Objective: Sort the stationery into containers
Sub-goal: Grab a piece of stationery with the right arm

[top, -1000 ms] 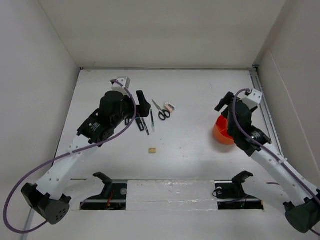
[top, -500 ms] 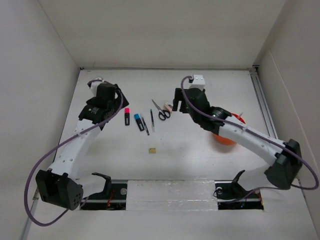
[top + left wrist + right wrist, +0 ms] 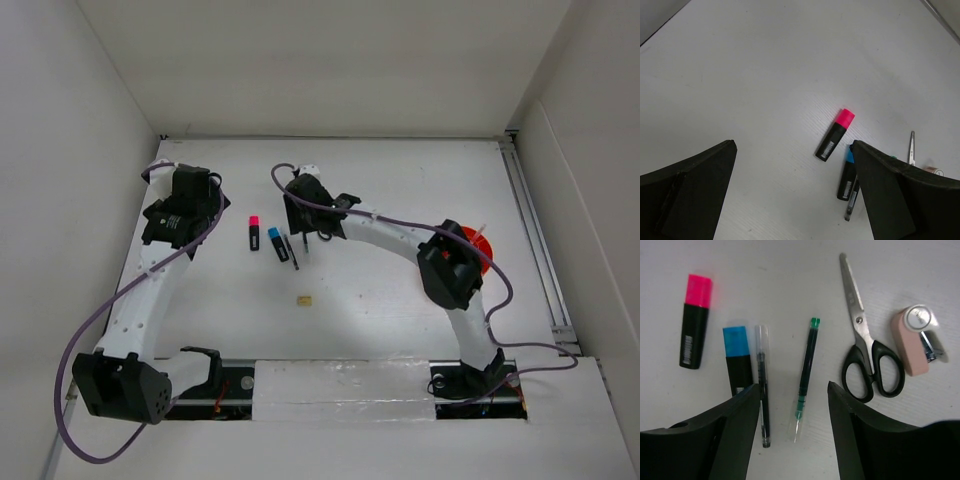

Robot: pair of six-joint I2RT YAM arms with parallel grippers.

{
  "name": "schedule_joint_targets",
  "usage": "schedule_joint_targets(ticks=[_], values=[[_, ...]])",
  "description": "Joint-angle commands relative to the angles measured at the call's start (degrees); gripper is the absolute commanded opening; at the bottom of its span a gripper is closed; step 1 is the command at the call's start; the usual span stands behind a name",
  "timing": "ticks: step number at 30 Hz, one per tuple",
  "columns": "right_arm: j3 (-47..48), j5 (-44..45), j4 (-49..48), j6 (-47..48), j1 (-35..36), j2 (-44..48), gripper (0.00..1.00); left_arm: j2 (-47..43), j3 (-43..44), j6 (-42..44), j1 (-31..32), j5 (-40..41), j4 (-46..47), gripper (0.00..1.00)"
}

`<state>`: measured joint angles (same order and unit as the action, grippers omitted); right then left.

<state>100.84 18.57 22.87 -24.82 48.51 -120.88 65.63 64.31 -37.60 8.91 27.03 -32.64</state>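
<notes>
In the right wrist view, several stationery pieces lie in a row on the white table: a pink-black marker, a blue-black marker, a dark pen, a green-tipped pen, black-handled scissors and a pinkish-white piece. My right gripper hangs open just above them, its jaws either side of the green-tipped pen's tip, touching nothing. My left gripper is wide open over bare table, left of the pink marker. The orange cup stands at the right, half hidden behind my right arm.
A tiny tan eraser lies alone nearer the front, in the middle. The side walls of the enclosure stand close to the table's left and right edges. A rail runs along the right side.
My right arm swung from the orange cup across to the row of stationery and its jaws narrowed a little. My left arm drew back leftward, away from the markers.
</notes>
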Motion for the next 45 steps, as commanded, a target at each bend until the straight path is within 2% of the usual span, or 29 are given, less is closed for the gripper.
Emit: schedule_joint_targets(ticks=[1, 19, 25, 27, 29, 31, 32, 41, 45], values=[[3.6, -2.5, 3.0, 0.7, 0.7, -0.6, 0.61, -0.7, 1.6, -0.5, 0.0, 1.7, -0.2, 0.99], [11.3, -5.0, 10.1, 1.9, -0.4, -12.4, 0.50, -2.3, 1.1, 0.7, 0.0, -1.6, 1.4, 0.99], [11.5, -5.1, 9.5, 1.9, -2.0, -12.4, 0.49, -2.3, 0.6, 1.2, 0.0, -3.3, 2.0, 0.99], [12.2, -5.7, 10.2, 1.9, -2.5, -13.1, 0.46, -2.3, 0.5, 1.2, 0.0, -3.3, 2.0, 0.99], [12.9, -6.6, 11.5, 2.4, -3.2, -14.6, 0.38, -2.3, 0.5, 1.2, 0.0, -3.3, 2.0, 0.99], [14.1, -8.0, 12.3, 3.7, -3.7, -15.3, 0.36, -2.8, 0.5, 1.2, 0.0, -3.3, 2.0, 0.99], [14.1, -8.0, 13.9, 3.7, -3.7, -16.0, 0.31, -2.8, 0.5, 1.2, 0.0, -3.3, 2.0, 0.99], [13.4, -9.7, 14.6, 4.9, -3.7, -16.7, 0.30, -3.3, 0.5, 1.7, 0.0, -3.3, 2.0, 0.99], [13.9, -10.2, 16.6, 6.0, -3.7, -18.3, 0.17, -3.3, 0.5, 1.7, 0.0, -3.3, 2.5, 0.99]])
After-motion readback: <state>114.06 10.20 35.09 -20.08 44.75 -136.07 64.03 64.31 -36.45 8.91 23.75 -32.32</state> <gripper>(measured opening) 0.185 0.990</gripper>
